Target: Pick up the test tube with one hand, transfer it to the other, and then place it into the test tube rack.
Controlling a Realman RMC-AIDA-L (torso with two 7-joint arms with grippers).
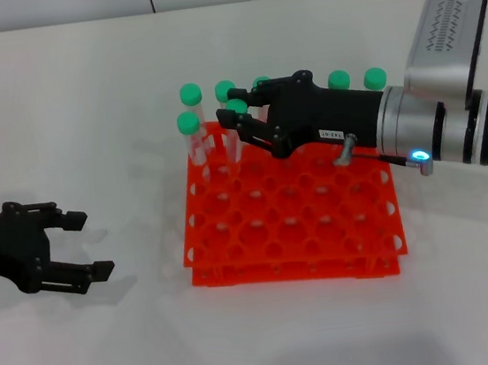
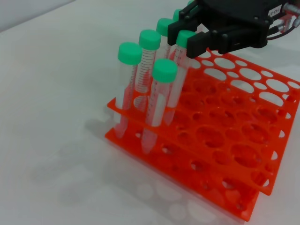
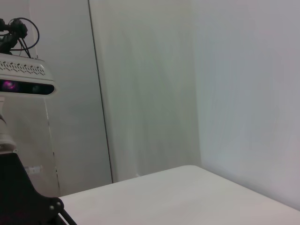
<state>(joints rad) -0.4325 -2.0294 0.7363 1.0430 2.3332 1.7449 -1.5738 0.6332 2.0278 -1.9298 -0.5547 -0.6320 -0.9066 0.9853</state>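
We see the test tube rack (image 1: 293, 221) on the white table (image 1: 83, 104), a little right of centre in the head view. Our right gripper (image 1: 239, 128), the black one with the small white label, reaches in from three o'clock and hangs over the rack's far-left corner, at about eleven o'clock on the rack. Its fingers are closed around the green cap end of the test tube (image 1: 236, 134), which stands nearly upright with its lower end down in a hole of the rack. In the left wrist view the same gripper (image 2: 199, 41) comes in over the rack (image 2: 225, 140), and its fingertips (image 2: 204, 44) pinch the tube (image 2: 178, 75) by the cap.

Beside the held tube, at the rack's left edge, we see three more green-capped tubes (image 2: 129, 89) standing in holes, close together but not clearly touching. Further green caps (image 1: 339, 79) show along the rack's far edge, at twelve to one o'clock, behind the right wrist (image 1: 433, 128) with its blue ring light.

Our left gripper (image 1: 83, 247) rests low near the table at nine o'clock, well apart from the rack, its fingers spread wide with nothing between them.

The right wrist view shows a wall and part of the table.
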